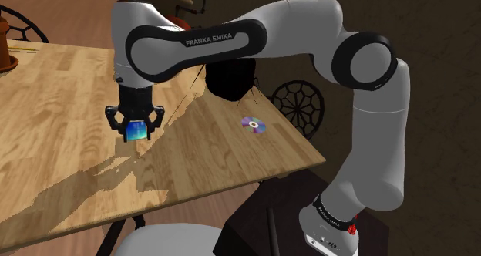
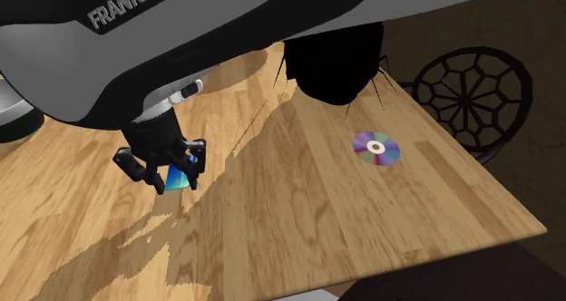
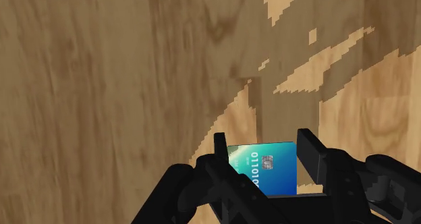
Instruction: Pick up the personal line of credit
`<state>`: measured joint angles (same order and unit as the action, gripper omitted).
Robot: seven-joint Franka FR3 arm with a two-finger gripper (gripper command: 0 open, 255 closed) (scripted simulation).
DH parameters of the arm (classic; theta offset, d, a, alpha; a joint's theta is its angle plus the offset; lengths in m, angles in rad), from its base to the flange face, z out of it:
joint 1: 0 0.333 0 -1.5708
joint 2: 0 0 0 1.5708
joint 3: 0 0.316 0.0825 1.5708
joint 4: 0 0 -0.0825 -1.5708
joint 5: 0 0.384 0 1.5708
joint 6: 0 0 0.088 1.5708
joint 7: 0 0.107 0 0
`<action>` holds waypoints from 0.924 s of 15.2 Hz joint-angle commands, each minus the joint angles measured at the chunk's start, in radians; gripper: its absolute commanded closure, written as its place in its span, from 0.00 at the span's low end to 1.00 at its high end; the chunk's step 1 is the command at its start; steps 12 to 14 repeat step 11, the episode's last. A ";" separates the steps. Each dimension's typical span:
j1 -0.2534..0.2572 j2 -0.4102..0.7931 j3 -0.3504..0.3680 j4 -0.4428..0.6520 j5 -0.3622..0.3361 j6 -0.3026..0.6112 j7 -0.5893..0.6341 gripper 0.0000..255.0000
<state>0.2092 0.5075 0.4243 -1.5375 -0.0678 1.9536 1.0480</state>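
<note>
A blue-green card (image 1: 138, 130) with a chip and printed digits sits between the fingers of my black gripper (image 1: 136, 126), which is shut on it. In the second exterior view the card (image 2: 178, 177) hangs a little above the wooden table (image 2: 299, 227), clasped by the gripper (image 2: 169, 172). The wrist view has the card (image 3: 265, 169) held edge to edge between the two fingers (image 3: 310, 148), with the tabletop some way beyond it. Its lower part is hidden by the hand.
A shiny disc (image 1: 253, 125) lies on the table toward the shoulder view's right, near the table edge. A black object (image 1: 229, 81) stands behind it under the arm. A round wire chair back (image 1: 299, 106) is beyond the table corner.
</note>
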 commanded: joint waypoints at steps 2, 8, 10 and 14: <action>-0.002 -0.011 0.002 0.024 0.004 -0.035 -0.001 1.00; -0.001 -0.030 0.007 0.078 0.011 -0.106 0.001 1.00; -0.001 -0.033 0.008 0.089 0.012 -0.120 0.001 1.00; -0.001 -0.033 0.008 0.090 0.012 -0.120 0.001 1.00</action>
